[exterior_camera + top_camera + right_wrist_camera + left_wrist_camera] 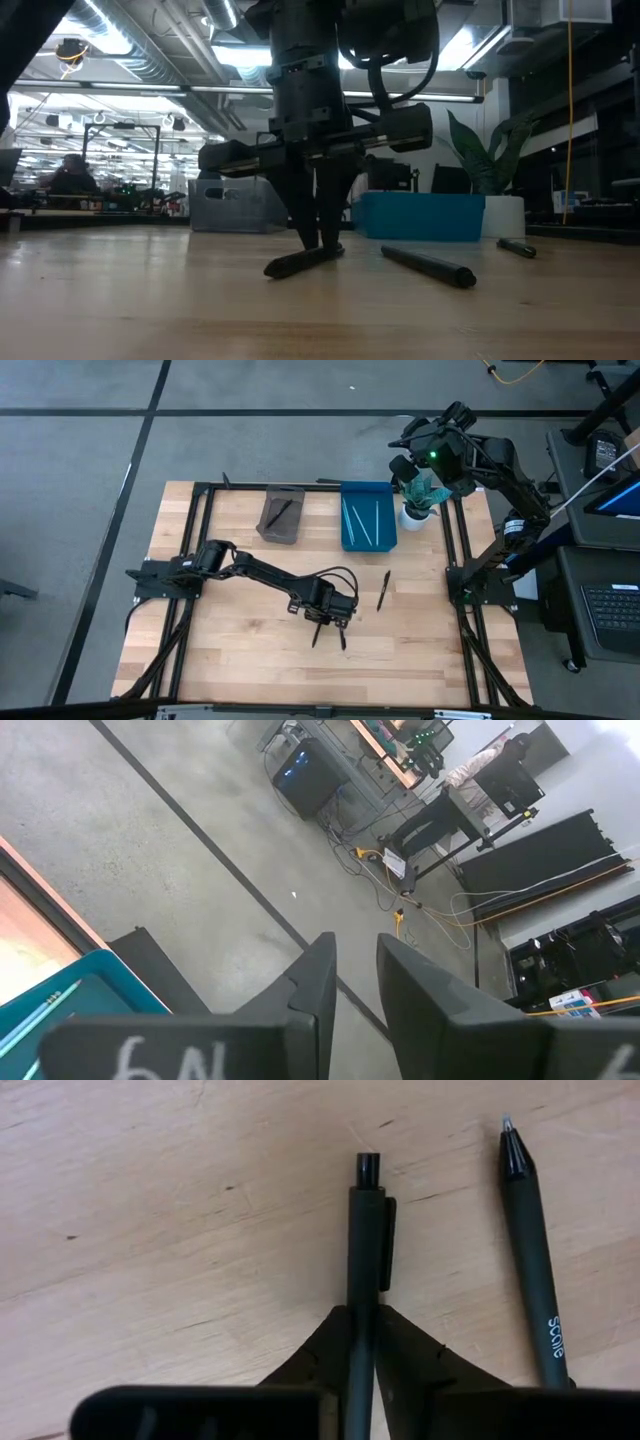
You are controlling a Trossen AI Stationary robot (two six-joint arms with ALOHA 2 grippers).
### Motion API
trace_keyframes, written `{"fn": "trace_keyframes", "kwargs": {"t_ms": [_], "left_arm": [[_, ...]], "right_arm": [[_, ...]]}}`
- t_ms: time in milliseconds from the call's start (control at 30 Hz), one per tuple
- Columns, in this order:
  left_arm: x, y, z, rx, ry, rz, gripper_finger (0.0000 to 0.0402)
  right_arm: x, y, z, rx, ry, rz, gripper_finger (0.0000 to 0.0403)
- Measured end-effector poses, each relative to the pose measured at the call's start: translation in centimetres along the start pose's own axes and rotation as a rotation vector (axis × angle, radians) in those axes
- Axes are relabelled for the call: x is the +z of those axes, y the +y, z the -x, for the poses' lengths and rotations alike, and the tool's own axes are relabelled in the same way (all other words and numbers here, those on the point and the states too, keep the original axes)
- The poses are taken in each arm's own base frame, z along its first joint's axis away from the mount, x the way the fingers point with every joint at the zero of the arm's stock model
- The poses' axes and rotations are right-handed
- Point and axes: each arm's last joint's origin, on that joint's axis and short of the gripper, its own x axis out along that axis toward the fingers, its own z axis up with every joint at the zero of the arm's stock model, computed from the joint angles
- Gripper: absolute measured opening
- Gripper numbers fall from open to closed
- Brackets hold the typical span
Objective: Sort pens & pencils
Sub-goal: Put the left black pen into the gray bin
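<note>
My left gripper (362,1315) stands over the middle of the table, pointing down, shut on a dark pen (366,1230) that has a clip and a push button. A second dark pen (530,1250) lies on the wood beside it, roughly parallel; it also shows in the low view (430,266). A third pen (383,590) lies farther right. My right gripper (357,970) hangs high beyond the table's far right corner, nearly shut, with nothing between its fingers. My left gripper pinches the pen's barrel (362,1302) just below the clip, one finger on each long side. The fingers (310,235) come from above, pointing down, and lie across the pen. The pen (305,260) rests on the table under them.
A grey bin (281,515) holding a dark pen and a blue bin (367,515) holding pencils stand at the table's far edge. A plant in a white pot (418,505) stands to their right. Bare wood lies left of and nearer than the gripper.
</note>
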Motion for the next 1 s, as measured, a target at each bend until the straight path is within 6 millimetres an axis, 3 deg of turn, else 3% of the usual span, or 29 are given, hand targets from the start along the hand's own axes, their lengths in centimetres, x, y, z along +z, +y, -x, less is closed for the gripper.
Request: {"fn": "trace_keyframes", "kwargs": {"t_ms": [667,1000], "left_arm": [[-1.1,0.9,2.3,0.052,-0.011,-0.029,0.0024],[-1.4,1.7,5.1,0.055,-0.030,-0.036,0.0026]], "right_arm": [[0.0,0.0,0.0,-0.001,0.000,-0.008,0.0078],[0.0,0.0,0.0,0.000,0.000,-0.018,0.0078]]}}
